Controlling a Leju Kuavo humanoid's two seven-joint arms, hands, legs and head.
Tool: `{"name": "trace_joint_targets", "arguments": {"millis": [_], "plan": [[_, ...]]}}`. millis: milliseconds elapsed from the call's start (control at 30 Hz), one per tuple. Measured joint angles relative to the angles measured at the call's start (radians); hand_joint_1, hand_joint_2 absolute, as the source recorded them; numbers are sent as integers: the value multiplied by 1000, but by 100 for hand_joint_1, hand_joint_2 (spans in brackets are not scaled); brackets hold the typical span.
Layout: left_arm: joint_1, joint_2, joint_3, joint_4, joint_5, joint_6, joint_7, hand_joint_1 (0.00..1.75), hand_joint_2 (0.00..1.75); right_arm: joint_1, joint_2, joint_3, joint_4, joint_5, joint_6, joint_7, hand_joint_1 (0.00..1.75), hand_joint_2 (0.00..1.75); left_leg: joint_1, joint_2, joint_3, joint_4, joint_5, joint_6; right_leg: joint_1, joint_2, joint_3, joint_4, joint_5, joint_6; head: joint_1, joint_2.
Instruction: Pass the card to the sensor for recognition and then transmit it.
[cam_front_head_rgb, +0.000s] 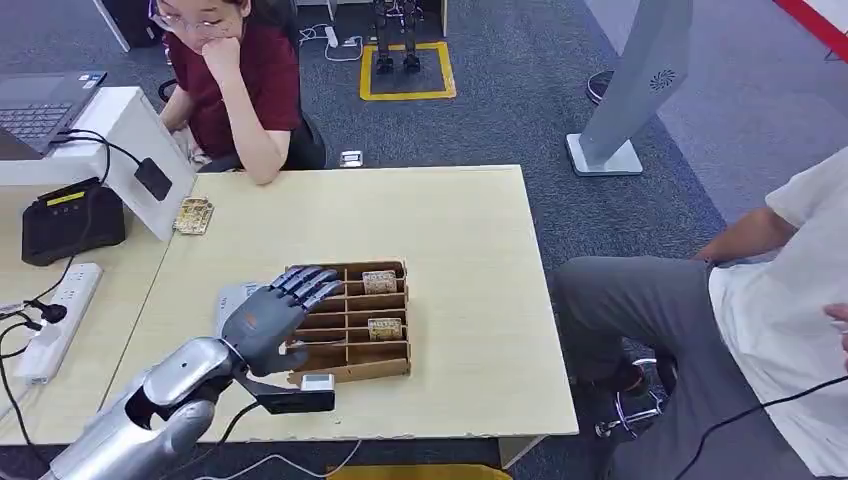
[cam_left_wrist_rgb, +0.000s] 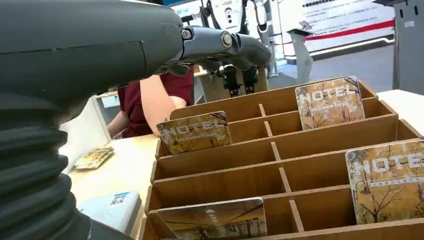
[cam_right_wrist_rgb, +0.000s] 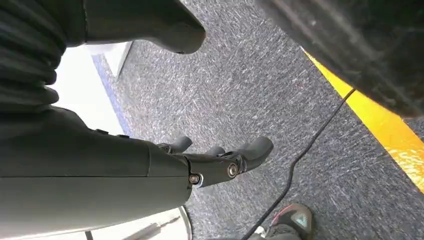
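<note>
left robot hand (cam_front_head_rgb: 275, 312) spread, empty, over brown cardboard divider tray (cam_front_head_rgb: 395, 368) | thin stiff printed hotel card (cam_front_head_rgb: 384, 327): you pinch its upright top edge | right robot hand (cam_right_wrist_rgb: 220, 160) hangs spread

Left hand (cam_front_head_rgb: 272, 318) reached forward, fingers (cam_front_head_rgb: 305, 283) extended and apart, holding nothing; right hand (cam_right_wrist_rgb: 200, 165) hung low, fingers loosely spread.

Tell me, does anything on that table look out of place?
One thing: a small pile of cards lies loose on the table beside the white stand, away from the cardboard rack where other cards stand upright in slots.
</note>
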Motion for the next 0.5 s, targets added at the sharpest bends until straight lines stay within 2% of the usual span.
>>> {"name": "trace_joint_targets", "arguments": {"millis": [267, 500], "plan": [[-17, 19, 3, -40, 48, -34, -17, 0, 175, 0, -2, 0, 0, 0, 0, -3, 0, 175, 0, 0, 0, 0, 0, 0, 0, 0, 0, 0, 0, 0, 0, 0], [-15, 35, 10, -102, 186, -97, -75, 0, 175, 1, -5, 0, 0, -1, 2, -3, 0, 175, 0, 0, 0, 0, 0, 0, 0, 0, 0, 0, 0, 0, 0, 0]]}}
